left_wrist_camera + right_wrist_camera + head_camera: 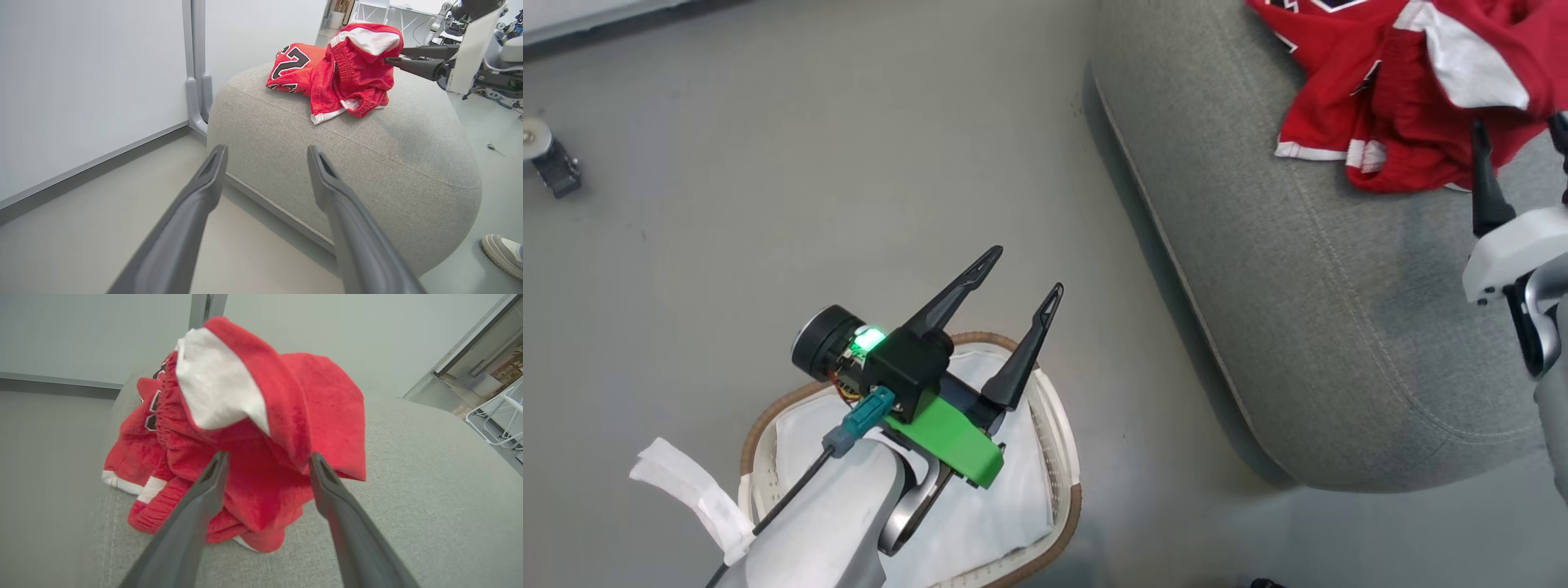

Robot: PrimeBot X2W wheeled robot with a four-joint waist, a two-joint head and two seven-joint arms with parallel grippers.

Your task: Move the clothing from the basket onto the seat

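Two red garments [1380,98] with white trim lie heaped on the grey seat [1339,327]. The jersey [292,61] with black numerals is partly under the second red piece [351,73]. My right gripper [268,458] is open, its fingertips at the edge of the heap with red cloth [265,437] bulging between them. It also shows at the right edge of the head view as the right gripper [1521,139]. My left gripper [1025,272] is open and holds nothing above the basket [1072,482]. The white liner [1005,514] shows inside the basket, and my arm hides part of it.
The basket stands on grey floor left of the seat's rounded corner. A white strip [686,482] hangs from my left arm's cable. A caster [547,155] sits at far left. A white wall and post [196,81] stand behind the seat. A person's shoe [504,253] is by the seat's right side.
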